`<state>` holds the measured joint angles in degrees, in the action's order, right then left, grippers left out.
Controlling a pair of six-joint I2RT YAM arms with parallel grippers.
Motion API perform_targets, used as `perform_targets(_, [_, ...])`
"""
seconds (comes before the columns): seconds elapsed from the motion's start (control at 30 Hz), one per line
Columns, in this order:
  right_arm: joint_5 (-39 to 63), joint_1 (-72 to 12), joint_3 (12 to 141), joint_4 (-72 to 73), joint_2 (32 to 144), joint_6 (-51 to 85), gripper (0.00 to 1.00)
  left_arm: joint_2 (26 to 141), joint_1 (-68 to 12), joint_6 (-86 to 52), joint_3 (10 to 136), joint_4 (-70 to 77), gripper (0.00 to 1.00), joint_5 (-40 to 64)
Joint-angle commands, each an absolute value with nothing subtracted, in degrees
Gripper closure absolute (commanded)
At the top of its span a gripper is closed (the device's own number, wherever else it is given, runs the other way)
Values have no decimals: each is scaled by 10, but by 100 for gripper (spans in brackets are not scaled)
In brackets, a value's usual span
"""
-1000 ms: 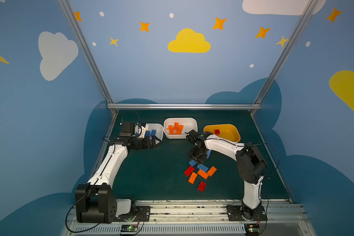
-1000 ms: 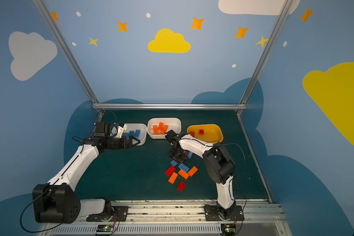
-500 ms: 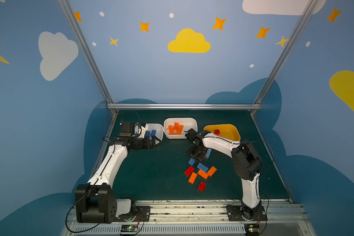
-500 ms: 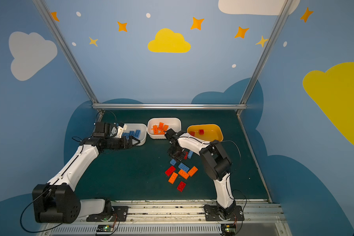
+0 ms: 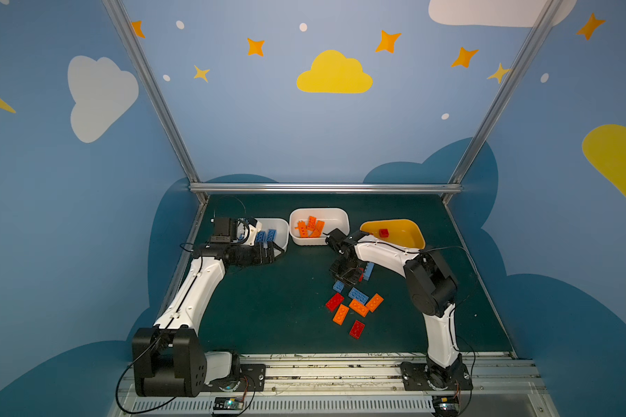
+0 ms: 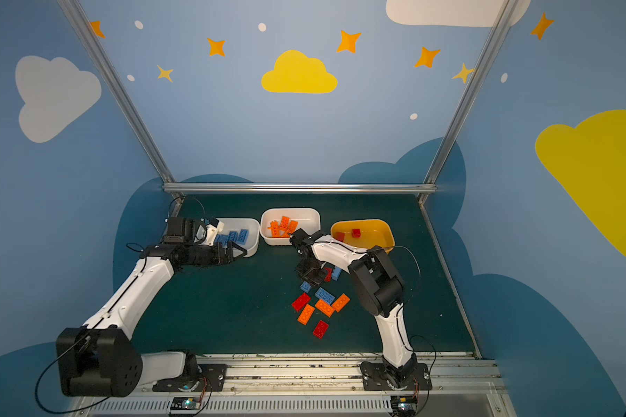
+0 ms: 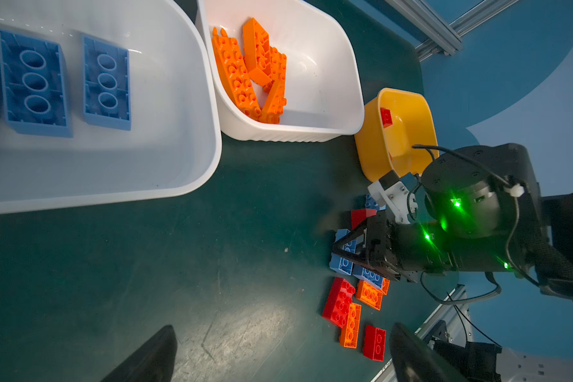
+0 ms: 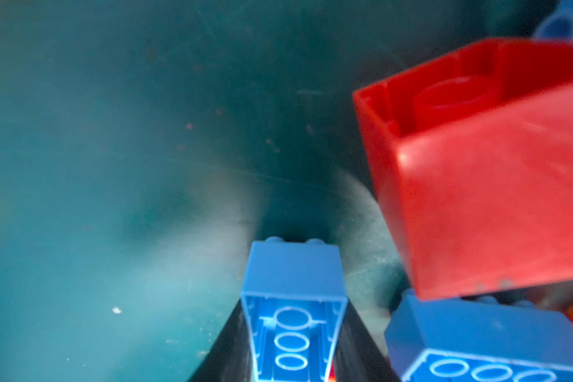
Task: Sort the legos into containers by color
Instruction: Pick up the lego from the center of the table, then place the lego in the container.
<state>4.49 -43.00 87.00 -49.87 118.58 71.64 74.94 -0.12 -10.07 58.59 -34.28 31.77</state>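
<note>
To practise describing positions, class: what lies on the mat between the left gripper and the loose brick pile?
Nothing: bare green mat separates left gripper and brick pile, shown in both top views.

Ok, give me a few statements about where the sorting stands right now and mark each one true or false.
1. The right gripper is clamped on a blue brick. True.
2. The yellow tub holds orange bricks. False: a red brick lies in it.
3. The left gripper is open and empty. True.
4. Every brick is already in a tub. False: red, orange and blue loose bricks lie on the mat.
</note>
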Motion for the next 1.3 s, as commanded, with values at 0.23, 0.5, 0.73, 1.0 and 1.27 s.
perform_targets(0.23, [24,-461,956,-532,1169,604,78,716,24,-87,592,-377,1,299])
perform_targets(0.5, [115,-484,1055,-417,1188,457,77,687,65,-113,565,-362,1,312])
perform_targets(0.73, [188,-485,1215,-401,1297,396,76,682,87,-122,557,-365,1,327])
perform_targets(1.0, [193,-484,1274,-302,1376,334,76,676,94,-125,548,-367,0,334])
perform_targets(1.27, [200,-483,1295,-258,1400,316,76,679,94,-122,547,-368,1,337])
